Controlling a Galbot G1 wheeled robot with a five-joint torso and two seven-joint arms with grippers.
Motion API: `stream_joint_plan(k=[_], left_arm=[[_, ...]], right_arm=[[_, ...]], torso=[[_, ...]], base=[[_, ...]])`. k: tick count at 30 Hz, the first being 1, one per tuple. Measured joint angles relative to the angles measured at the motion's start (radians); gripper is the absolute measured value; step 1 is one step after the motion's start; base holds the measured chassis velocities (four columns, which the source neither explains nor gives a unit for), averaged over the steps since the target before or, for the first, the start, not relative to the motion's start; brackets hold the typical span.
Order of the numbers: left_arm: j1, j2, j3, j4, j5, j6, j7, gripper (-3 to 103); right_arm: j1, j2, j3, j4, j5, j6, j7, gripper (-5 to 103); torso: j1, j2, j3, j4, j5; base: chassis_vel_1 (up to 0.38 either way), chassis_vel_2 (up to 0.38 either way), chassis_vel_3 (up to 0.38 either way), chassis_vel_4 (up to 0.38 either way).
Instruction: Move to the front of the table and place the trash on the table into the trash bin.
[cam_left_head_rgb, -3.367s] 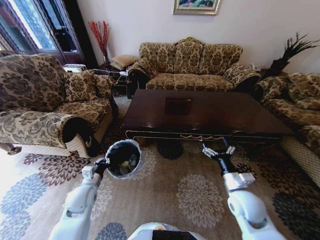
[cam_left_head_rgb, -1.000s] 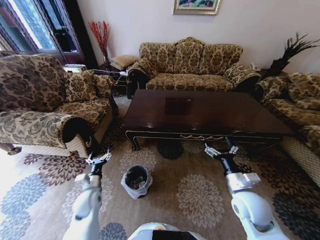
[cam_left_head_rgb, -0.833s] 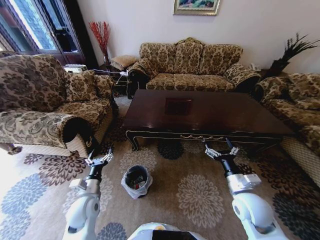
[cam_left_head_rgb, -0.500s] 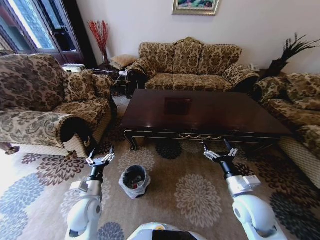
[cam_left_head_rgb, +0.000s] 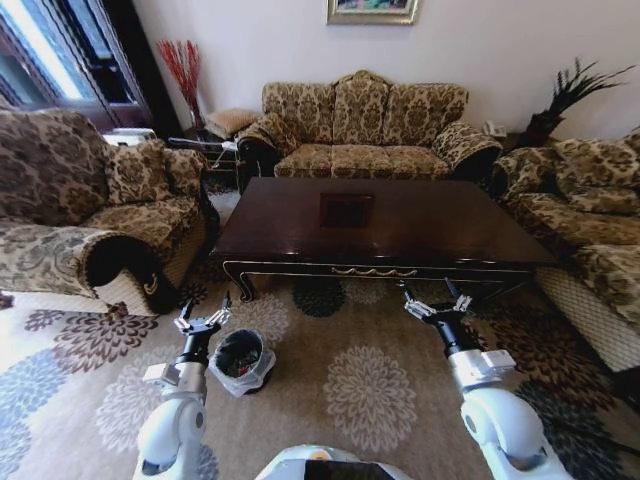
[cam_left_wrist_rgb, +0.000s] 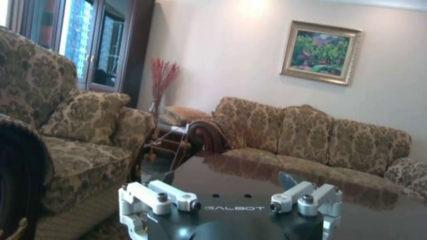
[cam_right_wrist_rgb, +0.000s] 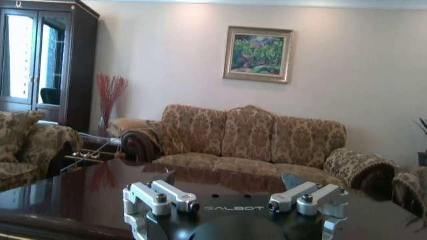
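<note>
Your small black bag-lined trash bin (cam_left_head_rgb: 240, 358) sat on the carpet before the glossy dark mahogany table (cam_left_head_rgb: 400, 225), within reach; left pincer hovered beside it and right pincer farther right, both with fingers apart, empty.

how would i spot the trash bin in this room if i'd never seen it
Start at the big dark glossy table in the middle of the room, then drop to the flowered carpet in front of its near left corner. The trash bin stands there, just beside the open left gripper. It is the one small round black container, lined with a whitish bag ruffled around its rim.
</note>
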Motion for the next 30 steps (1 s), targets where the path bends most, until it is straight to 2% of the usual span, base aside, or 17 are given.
stream_joint_plan(k=[1,3,5,15,20,22,26,30], left_arm=[[-0.001,-0.001,0.001,0.0,0.003,0.0,0.0,100],[-0.003,-0.001,0.001,0.0,0.008,0.0,0.0,100],[-0.006,-0.001,0.003,-0.002,0.013,0.001,0.0,100],[0.014,-0.001,0.034,-0.049,0.044,0.032,0.002,100],[0.008,-0.001,0.048,-0.057,0.051,0.048,0.01,100],[0.019,-0.001,0.051,-0.076,0.036,0.071,0.006,100],[0.027,-0.001,0.052,-0.091,0.032,0.084,0.0,100],[0.042,-0.001,0.063,-0.104,0.035,0.102,0.0,100]], right_arm=[[0.001,-0.003,0.0,0.0,0.001,0.0,0.001,100],[0.003,-0.005,-0.001,0.0,0.002,0.0,0.003,100],[0.009,-0.011,-0.002,0.001,0.005,-0.004,0.007,100],[-0.001,-0.005,0.001,0.0,0.011,-0.02,0.011,100],[-0.025,0.047,-0.015,0.009,-0.004,-0.04,0.01,100],[-0.035,0.088,-0.025,0.015,-0.01,-0.045,0.008,100],[-0.037,0.104,-0.028,0.017,-0.012,-0.055,0.008,100],[-0.043,0.128,-0.037,0.025,-0.022,-0.096,0.008,100]], torso=[[0.0,0.0,0.0,0.0001,-0.0015],[0.0,0.0,0.0,0.0001,-0.0015],[0.0,0.0,0.0,0.0009,-0.0007],[0.0,0.0,0.0,0.0002,0.0001],[0.0,0.0,0.0,0.0003,-0.0006],[0.0,0.0,0.0,0.0003,-0.0004],[0.0,0.0,0.0,0.0003,-0.0004],[0.0,0.0,0.0,0.0003,-0.0006]], base=[[0.0,0.0,0.0,0.0],[0.055,0.022,-0.009,-0.012],[0.089,0.082,-0.033,-0.027],[0.018,0.019,-0.001,-0.01],[0.0,0.0,0.0,0.0],[0.0,0.0,0.0,0.0],[0.0,0.0,0.0,0.0],[0.0,0.0,0.0,0.0]])
